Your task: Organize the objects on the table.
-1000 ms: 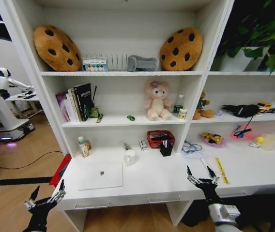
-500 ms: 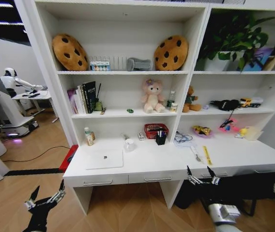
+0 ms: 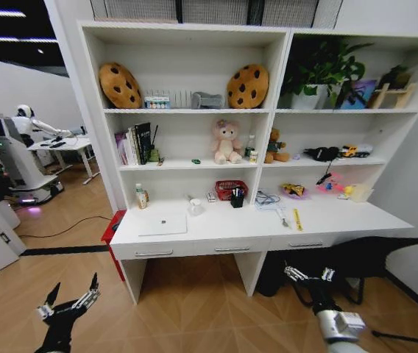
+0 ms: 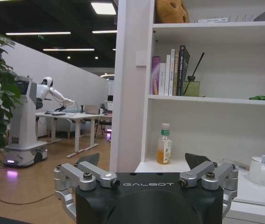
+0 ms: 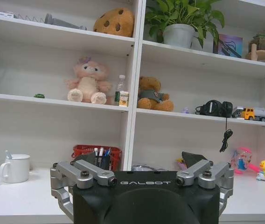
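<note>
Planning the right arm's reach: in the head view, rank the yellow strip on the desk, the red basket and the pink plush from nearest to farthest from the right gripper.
From the right gripper:
1. Yellow strip, desk's right part.
2. Red basket, back of desk.
3. Pink plush, middle shelf.

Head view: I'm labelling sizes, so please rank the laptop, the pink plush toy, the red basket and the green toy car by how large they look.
1. laptop
2. pink plush toy
3. red basket, somewhat smaller than the plush
4. green toy car, tiny

All sit at a similar distance.
</note>
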